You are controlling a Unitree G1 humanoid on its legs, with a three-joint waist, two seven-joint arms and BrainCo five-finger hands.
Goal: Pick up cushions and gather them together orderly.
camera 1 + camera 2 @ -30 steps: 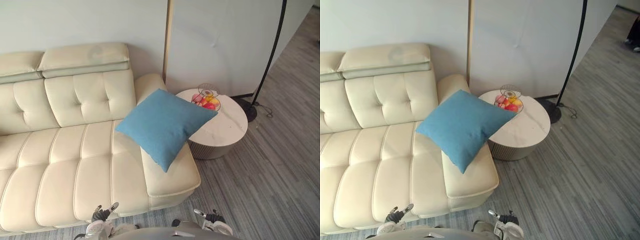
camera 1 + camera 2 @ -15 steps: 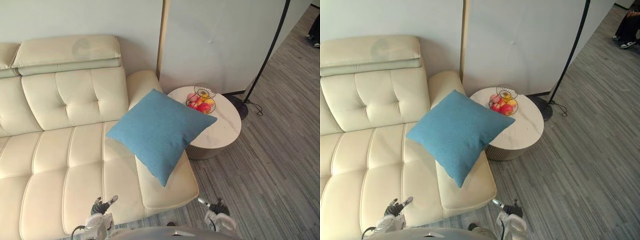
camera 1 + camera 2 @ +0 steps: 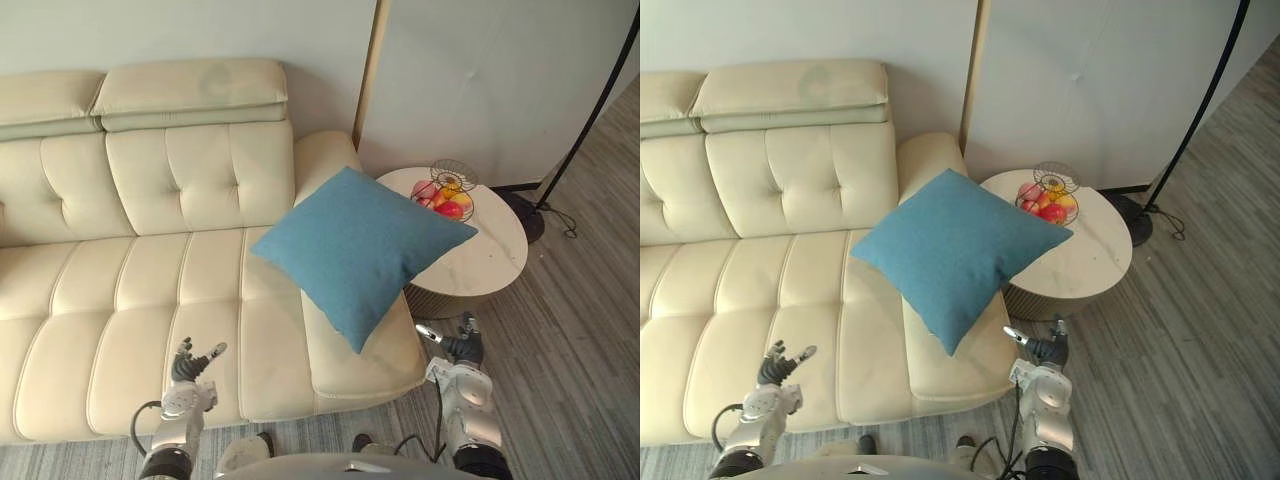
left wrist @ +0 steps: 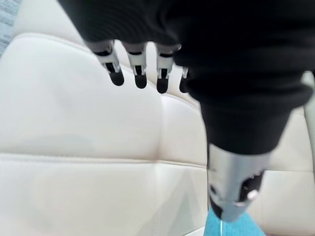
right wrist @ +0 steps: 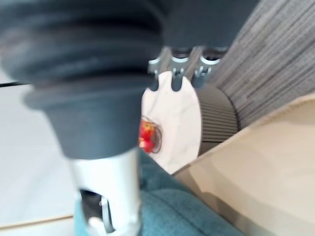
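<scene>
Hovering above the front edge of the sofa [image 3: 150, 290] seat, the left hand [image 3: 190, 368] has its fingers [image 4: 138, 73] straight and loosely spread, with nothing in them. Its wrist view shows them over the cream seat panels, clear of the leather.

The right hand [image 3: 455, 350] hangs over the floor [image 3: 560, 380] just off the sofa's right front corner, in front of the round tabletop [image 3: 490, 265]. Its fingers [image 5: 177, 78] are relaxed and its thumb sticks out toward the sofa; it holds nothing. Its wrist view looks past the fingers to the white tabletop and the ribbed side of the table under it.

The blue cushion [image 3: 365, 245] lies well apart from both hands, at the sofa's right end. It rests tilted on the right armrest, set like a diamond, one corner pointing to the sofa's front edge and the opposite corner up by the backrest. Its right corner reaches over the near-left edge of the tabletop.

On the far side of the tabletop stands a wire basket [image 3: 447, 185] with red and yellow fruit [image 3: 446, 207]. Beyond the table a black floor lamp [image 3: 590, 120] rises, with its base on the floor near the table.
</scene>
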